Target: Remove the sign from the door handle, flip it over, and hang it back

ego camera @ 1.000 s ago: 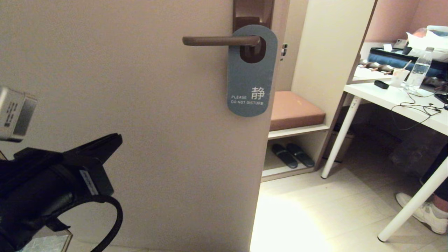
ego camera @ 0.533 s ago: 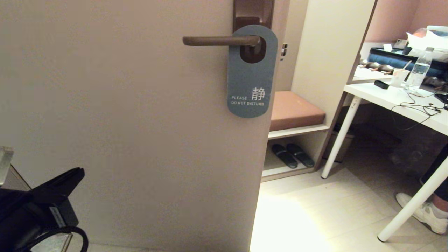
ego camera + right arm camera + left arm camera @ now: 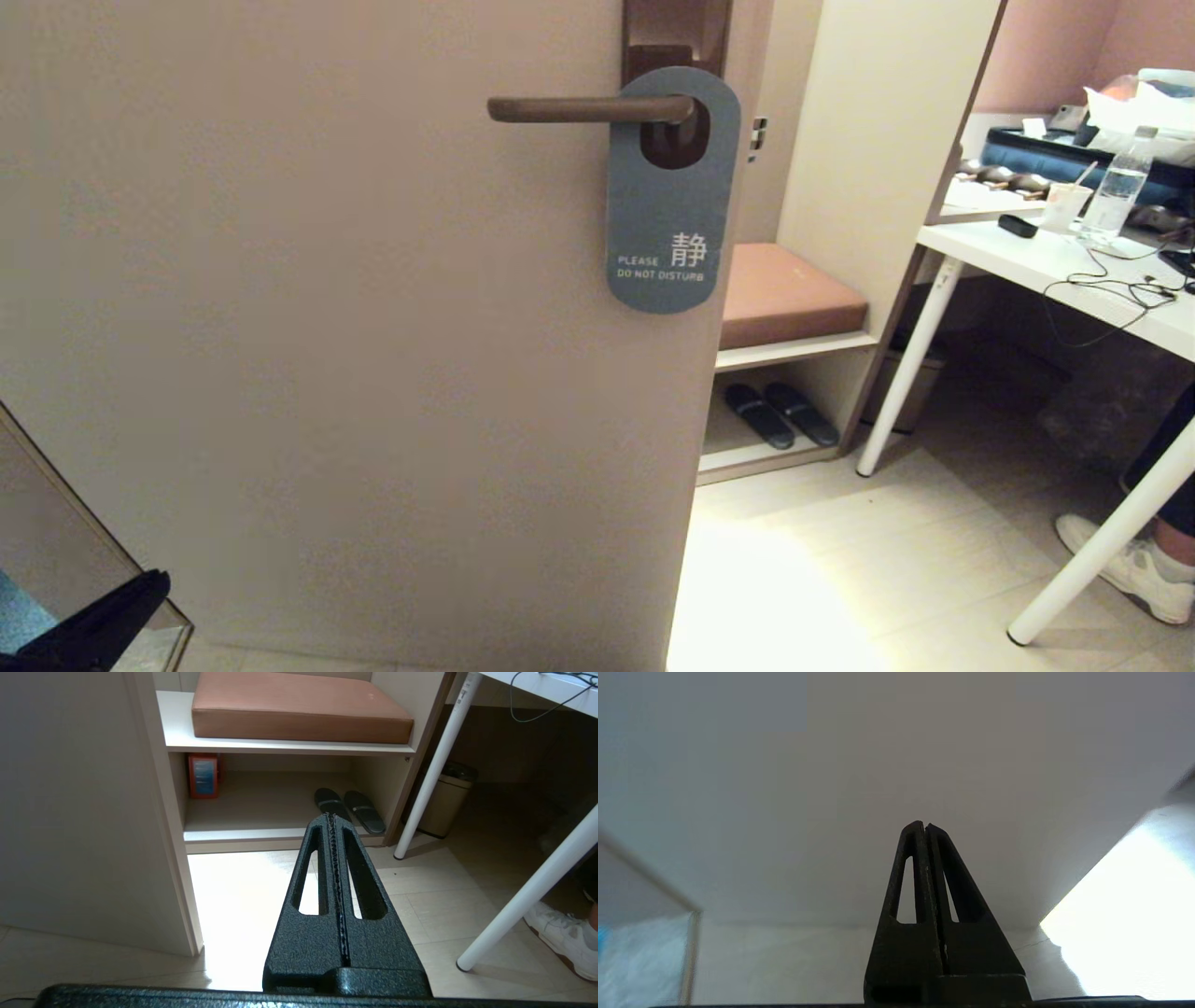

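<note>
The sign (image 3: 667, 201) hangs by its big hole on the door handle (image 3: 588, 109), slate-blue side out, reading "PLEASE DO NOT DISTURB". The handle is a dark brown lever on a tall brown backplate (image 3: 677, 33). My left gripper (image 3: 154, 586) shows only as a black tip at the bottom left of the head view, far below the sign; in the left wrist view it (image 3: 924, 826) is shut and empty, facing the door. My right gripper (image 3: 331, 815) is shut and empty, out of the head view, pointing forward toward the shelf.
The beige door (image 3: 327, 327) fills the left. Right of it stands a shelf with a brown cushion (image 3: 784, 294) and dark slippers (image 3: 780, 413). A white desk (image 3: 1064, 271) with a bottle and cables stands at the right. A person's white shoe (image 3: 1134, 565) is near a desk leg.
My left arm has dropped steadily down and left, from the middle left to almost out of the head view. The sign and handle have not moved.
</note>
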You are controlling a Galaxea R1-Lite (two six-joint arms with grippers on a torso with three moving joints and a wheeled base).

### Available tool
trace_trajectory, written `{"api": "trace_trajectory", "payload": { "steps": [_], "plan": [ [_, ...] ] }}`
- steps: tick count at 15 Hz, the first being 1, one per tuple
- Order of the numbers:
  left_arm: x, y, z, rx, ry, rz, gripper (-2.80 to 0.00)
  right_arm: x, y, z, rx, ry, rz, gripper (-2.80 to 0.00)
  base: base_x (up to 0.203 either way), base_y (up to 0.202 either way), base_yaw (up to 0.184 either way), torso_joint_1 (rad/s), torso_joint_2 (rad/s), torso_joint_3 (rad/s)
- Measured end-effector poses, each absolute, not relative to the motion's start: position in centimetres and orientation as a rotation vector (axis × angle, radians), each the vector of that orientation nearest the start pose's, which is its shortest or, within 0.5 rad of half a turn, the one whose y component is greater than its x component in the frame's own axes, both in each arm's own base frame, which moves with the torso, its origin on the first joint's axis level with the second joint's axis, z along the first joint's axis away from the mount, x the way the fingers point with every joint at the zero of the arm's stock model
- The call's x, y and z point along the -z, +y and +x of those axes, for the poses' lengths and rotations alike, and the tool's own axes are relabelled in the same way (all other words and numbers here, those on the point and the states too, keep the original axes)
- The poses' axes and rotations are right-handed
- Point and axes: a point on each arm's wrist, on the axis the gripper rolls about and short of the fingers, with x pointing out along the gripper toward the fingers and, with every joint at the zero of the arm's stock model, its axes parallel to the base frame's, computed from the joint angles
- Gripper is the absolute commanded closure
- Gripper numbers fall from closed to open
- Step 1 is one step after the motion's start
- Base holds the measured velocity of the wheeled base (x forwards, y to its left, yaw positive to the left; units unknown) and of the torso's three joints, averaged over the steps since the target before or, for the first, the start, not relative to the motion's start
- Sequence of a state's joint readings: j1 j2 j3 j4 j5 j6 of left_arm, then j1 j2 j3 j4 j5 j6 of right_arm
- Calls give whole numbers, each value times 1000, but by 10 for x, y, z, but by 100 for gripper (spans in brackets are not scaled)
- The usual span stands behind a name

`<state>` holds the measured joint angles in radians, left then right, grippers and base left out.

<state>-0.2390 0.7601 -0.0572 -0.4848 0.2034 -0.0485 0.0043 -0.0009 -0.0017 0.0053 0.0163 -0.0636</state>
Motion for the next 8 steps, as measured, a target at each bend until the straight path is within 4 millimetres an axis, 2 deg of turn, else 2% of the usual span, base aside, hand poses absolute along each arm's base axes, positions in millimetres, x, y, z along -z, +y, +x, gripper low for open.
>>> {"api": "trace_trajectory", "payload": {
  "steps": [2,8],
  "plan": [
    [-120,-6,55,-10,211,15,0,-75,0,-23,-21,2,-64,0,0,0,0,0,0,0],
    [-110,0,39,-77,226,40,0,-75,0,-23,-20,1,-64,0,0,0,0,0,0,0]
  ]
}}
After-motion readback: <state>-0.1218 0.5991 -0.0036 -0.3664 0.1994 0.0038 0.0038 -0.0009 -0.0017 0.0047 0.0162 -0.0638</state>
